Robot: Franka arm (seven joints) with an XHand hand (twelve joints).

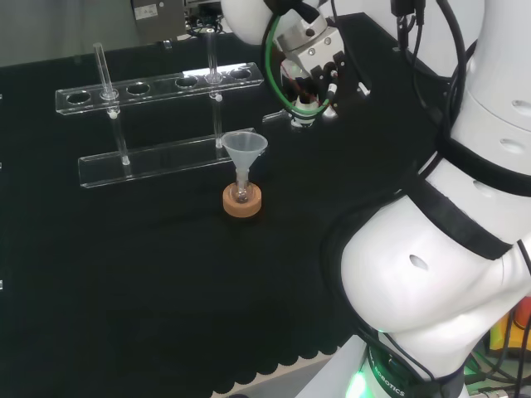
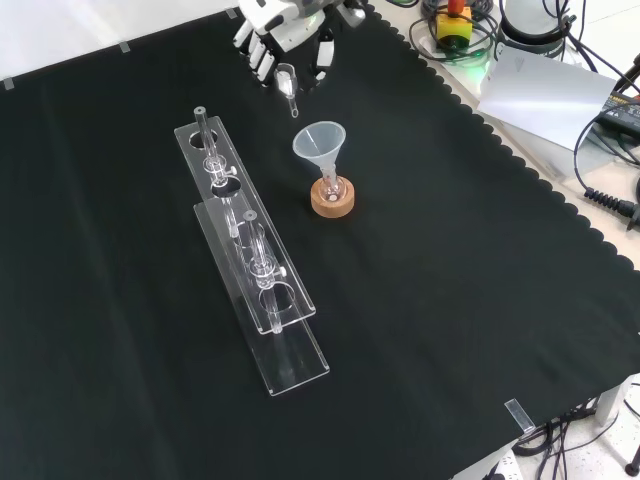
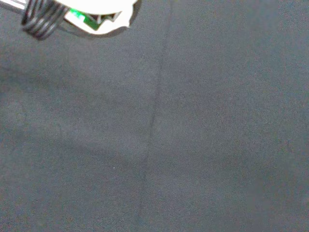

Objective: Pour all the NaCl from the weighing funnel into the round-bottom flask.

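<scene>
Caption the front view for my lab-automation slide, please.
Black-and-white robot hand holds a small clear weighing funnel beyond the clear funnel-topped round-bottom flask on its cork ring.

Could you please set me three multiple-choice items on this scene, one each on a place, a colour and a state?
1. In the front view, where is the hand relative to the flask?
A. above and to the left
B. below and to the right
C. directly below

2. What colour is the stand under the flask?
A. red
B. tan cork
C. blue

3. What sits in the flask's neck?
A. a stopper
B. nothing
C. a clear funnel

Answers: 1 A, the hand is at the view's top, left of the flask. 2 B, the ring is light brown cork. 3 C, the funnel's stem stands upright in the neck.
</scene>
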